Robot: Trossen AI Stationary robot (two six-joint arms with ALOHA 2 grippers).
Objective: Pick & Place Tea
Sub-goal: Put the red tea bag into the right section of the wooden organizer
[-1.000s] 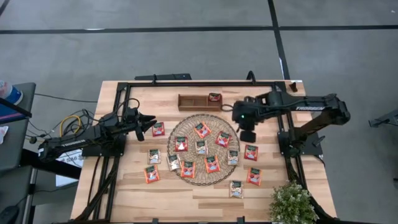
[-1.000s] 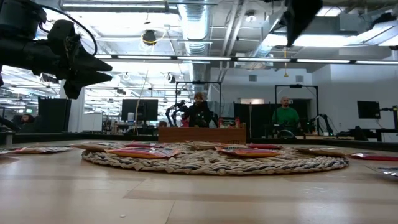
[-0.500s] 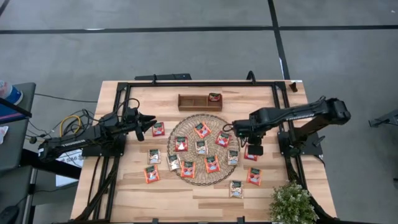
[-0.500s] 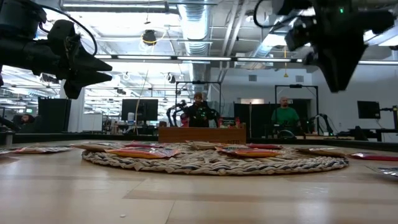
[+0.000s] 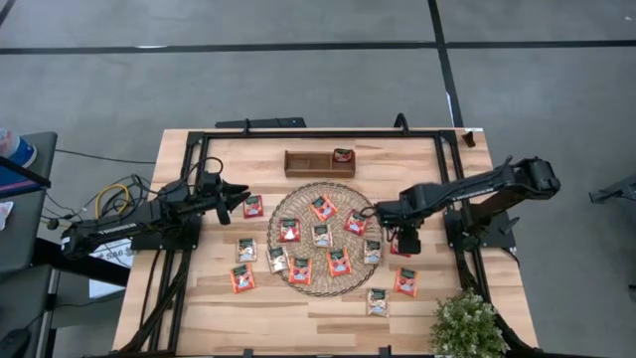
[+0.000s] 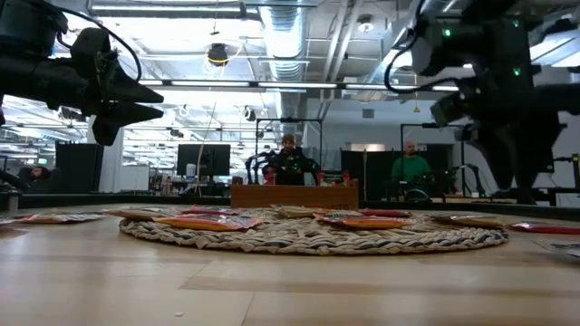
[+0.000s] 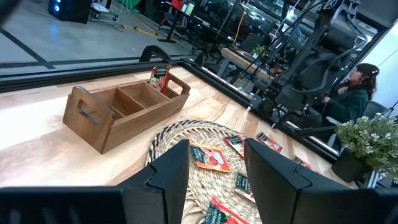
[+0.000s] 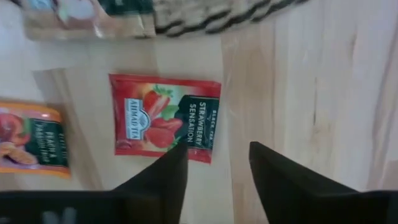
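Several small red, orange and pale tea sachets lie flat on the round woven mat (image 5: 323, 237) and on the table around it. One red sachet (image 5: 343, 156) stands in the right end compartment of the wooden tray (image 5: 310, 163). My right gripper (image 5: 406, 242) is open and low over a red strawberry sachet (image 8: 165, 118), which lies flat on the wood just right of the mat. In the right wrist view the fingers (image 8: 168, 177) stand at that sachet's edge. My left gripper (image 5: 235, 195) is open and held high left of the mat, near a red sachet (image 5: 253, 206).
A potted plant (image 5: 465, 323) stands at the near right corner. An orange sachet (image 5: 405, 281) and a pale one (image 5: 377, 301) lie nearer than the right gripper. Black frame rails (image 5: 318, 133) border the table. People sit at desks (image 6: 290, 163) in the room beyond.
My right gripper has moved from beside the tray toward the near edge and dropped down beside the mat, ending low over the red sachet on the wood. The sachets have not moved.
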